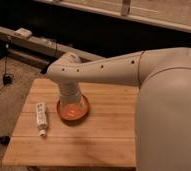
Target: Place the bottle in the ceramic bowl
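The small white bottle with dark print lies flat on the wooden table, its narrower capped end toward the front. The orange-red ceramic bowl sits just right of it, a small gap between them. My arm reaches in from the right, and its wrist points down over the bowl. The gripper hangs right above the bowl's inside and hides part of its far rim. Nothing shows in the gripper.
The table's left edge is close to the bottle. Carpeted floor with a dark cable lies to the left. A long low ledge runs behind the table. My arm's large white body covers the table's right side.
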